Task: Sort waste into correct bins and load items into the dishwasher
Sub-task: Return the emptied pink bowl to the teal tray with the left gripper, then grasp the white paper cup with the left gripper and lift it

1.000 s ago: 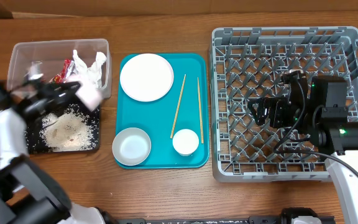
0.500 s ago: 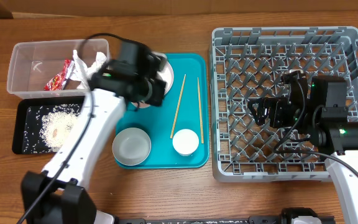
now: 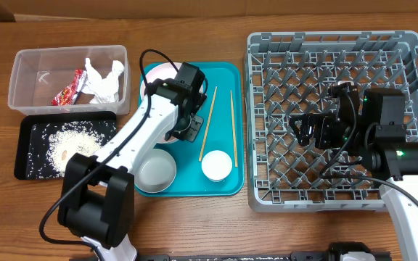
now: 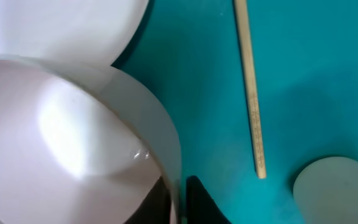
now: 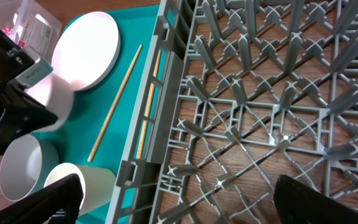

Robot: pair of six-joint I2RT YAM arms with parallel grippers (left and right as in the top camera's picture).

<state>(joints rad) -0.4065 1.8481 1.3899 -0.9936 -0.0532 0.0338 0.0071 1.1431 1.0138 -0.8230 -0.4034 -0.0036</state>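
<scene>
Left fingers [image 4: 197,202], bowl [image 4: 61,143] now over tray [image 4: 303,74]

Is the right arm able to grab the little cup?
Probably yes: the cup stands uncovered beside the rack, and the open, empty right end effector only needs to clear the wall.

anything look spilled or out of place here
Nothing stands out. The rice is scattered but inside the black tray, napkins and wrapper sit in the clear tub, two chopsticks lie slightly splayed on the teal tray, and the left end effector grips a white bowl over it.
</scene>
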